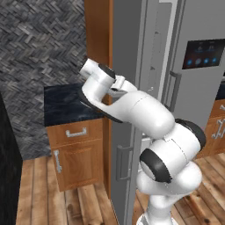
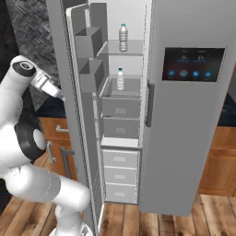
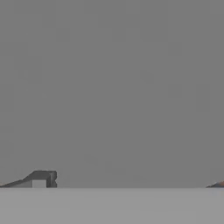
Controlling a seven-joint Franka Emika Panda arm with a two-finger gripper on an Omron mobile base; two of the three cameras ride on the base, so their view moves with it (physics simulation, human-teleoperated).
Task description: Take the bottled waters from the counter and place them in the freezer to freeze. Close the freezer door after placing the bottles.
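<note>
In the right base view the freezer [image 2: 123, 115] stands open, left of the touchscreen door [image 2: 189, 106]. One bottle [image 2: 123, 38] stands on the upper shelf [image 2: 120, 53] — the other bottle [image 2: 120, 79] on the shelf below, with drawers [image 2: 120, 113] under it. The freezer door [image 2: 76, 115] swings out leftward, the counter [image 1: 66, 103] behind it, over a cabinet [image 1: 74, 151].

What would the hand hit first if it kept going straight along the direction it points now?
Most likely the outer face of the freezer door. The hand view is a flat grey panel very close ahead, and in the left base view the arm's end presses toward that open door's outside. Its fingers stand wide apart, holding nothing. Exact contact is unclear.
</note>
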